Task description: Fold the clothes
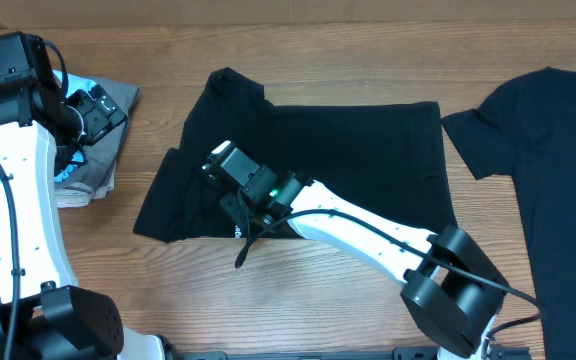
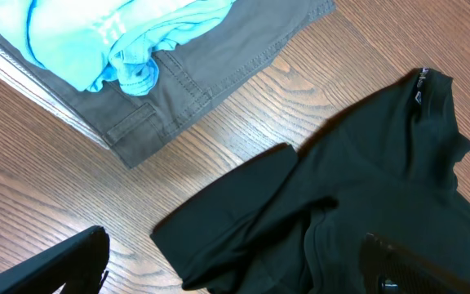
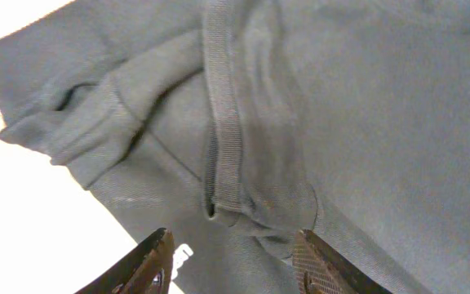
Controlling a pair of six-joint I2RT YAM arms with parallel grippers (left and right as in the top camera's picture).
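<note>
Black cotton fills the middle of the wooden table (image 1: pixel 368 60): the half-folded T-shirt (image 1: pixel 328 150) lies with its long axis running left to right, its left end bunched around a tucked sleeve. Your right gripper (image 3: pixel 235 269) sits directly over that left end, near the front edge, so the cloth you want is straight below the fingers (image 3: pixel 149 265), not off to either side. From the right wrist, a ribbed band (image 3: pixel 223 122), collar or hem you cannot tell, runs away from the jaws, roughly square to the line between them, and its folded end falls in the gap. The jaws stand partly apart with nothing clamped. The right arm stretches low from the front right corner diagonally across the shirt, wrist tipped down. Your left gripper (image 2: pixel 235 253) hangs wide and empty near the shirt's left end, by a pile of grey trousers (image 2: pixel 219 65) and a blue garment (image 2: pixel 113 41). A 2nd black T-shirt (image 1: pixel 558 170) lies flat at the far right, its sleeve almost touching the first. The right arm looks the nearer for the next pinch, likely on that band.
</note>
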